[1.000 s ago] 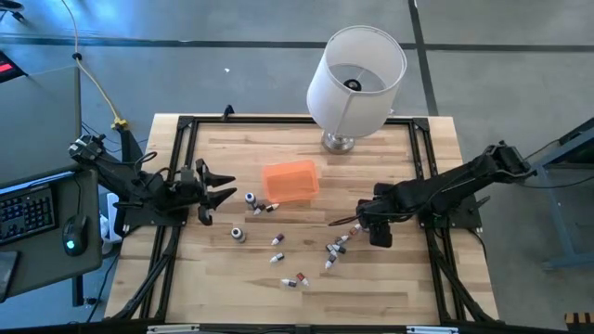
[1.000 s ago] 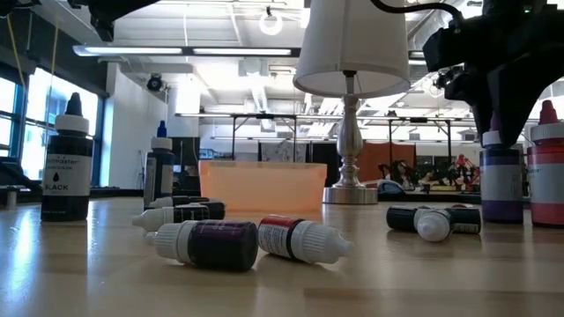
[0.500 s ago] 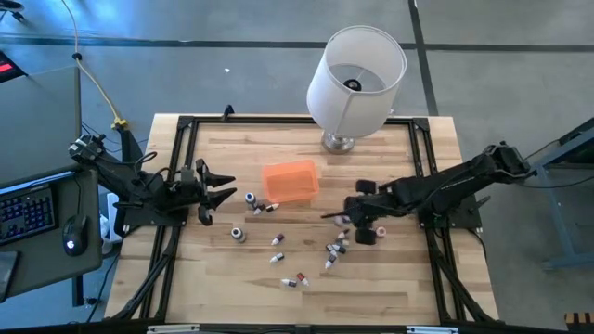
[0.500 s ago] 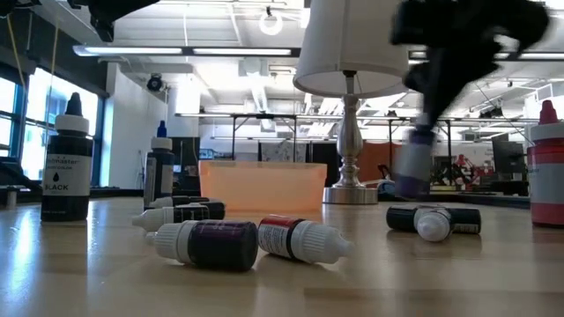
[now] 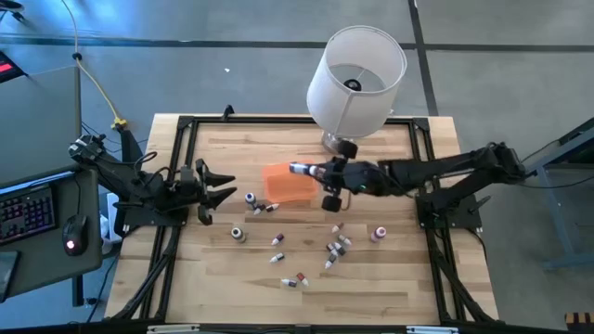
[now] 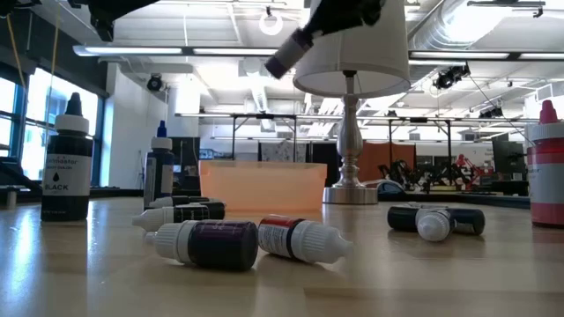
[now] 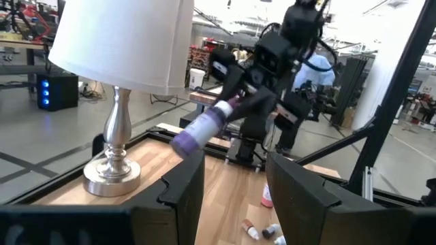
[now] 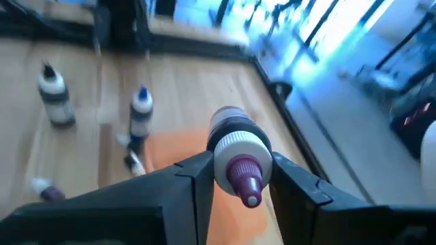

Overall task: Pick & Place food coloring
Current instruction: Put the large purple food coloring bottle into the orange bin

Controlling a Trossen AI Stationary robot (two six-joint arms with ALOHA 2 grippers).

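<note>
Above the orange box (image 5: 290, 181), the right claw (image 5: 309, 171) has carried over a purple-capped bottle (image 8: 236, 154), clenched.

- Orange box (image 5: 290, 181) sits at table (image 5: 408, 288) centre; lamp (image 5: 355, 79) at its 1 o'clock.
- Right gripper (image 5: 306, 171) holds a bottle (image 5: 299, 170) above the box's 3 o'clock edge.
- Loose bottles (image 5: 336, 247) lie at the box's 5 to 7 o'clock.
- Left gripper (image 5: 223, 185) waits at 9 o'clock.
</note>
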